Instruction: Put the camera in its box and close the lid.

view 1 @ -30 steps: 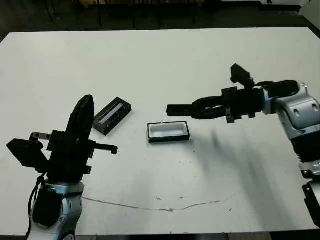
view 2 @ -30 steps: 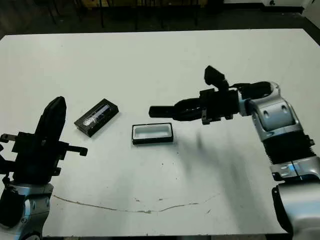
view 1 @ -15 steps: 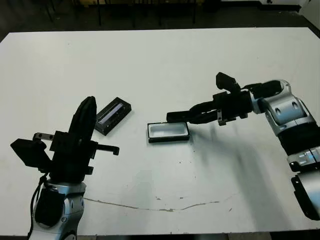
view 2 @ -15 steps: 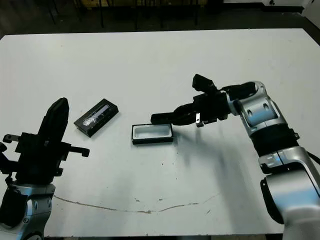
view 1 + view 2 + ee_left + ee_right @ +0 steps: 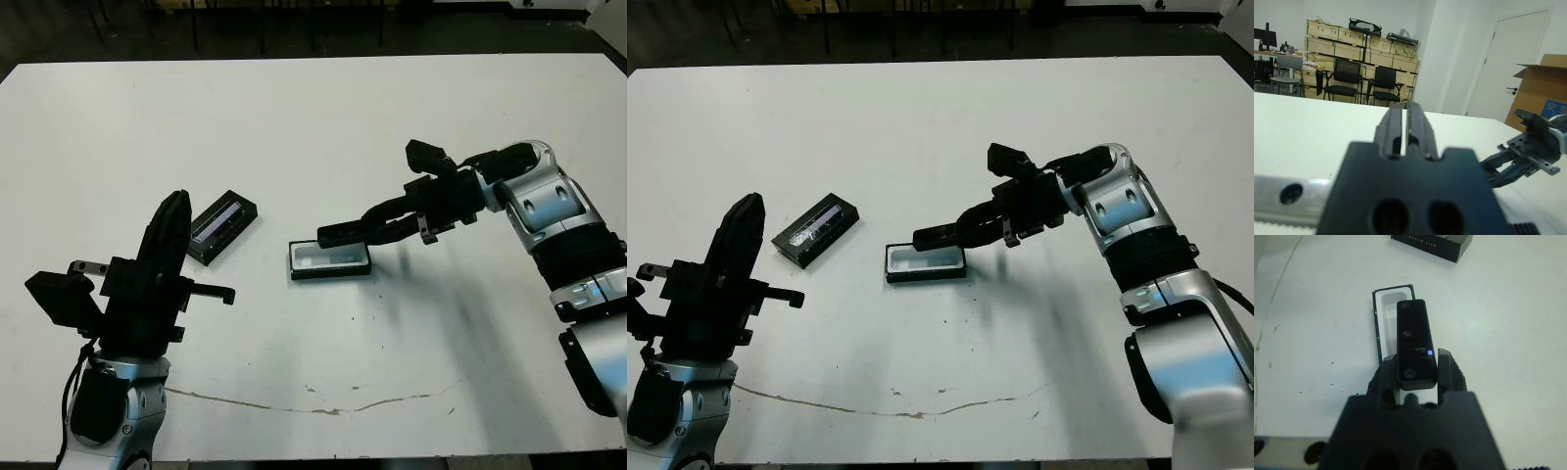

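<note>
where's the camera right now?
In the head views the camera is held in the right gripper, just above the far edge of the open box near the table's middle, with the lid further to the robot's left.

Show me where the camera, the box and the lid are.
camera [image 5: 1415, 340]: right wrist view, middle of its top face.
box [image 5: 330, 258]: left eye view, white lining.
lid [image 5: 220, 225]: left eye view, shiny window strip.

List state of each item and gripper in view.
camera: held in the right gripper, above the box, not yet in it.
box: open, white lining showing, nothing inside.
lid: off the box, flat on the table.
right gripper: shut on the camera.
left gripper: shut, holding nothing.
</note>
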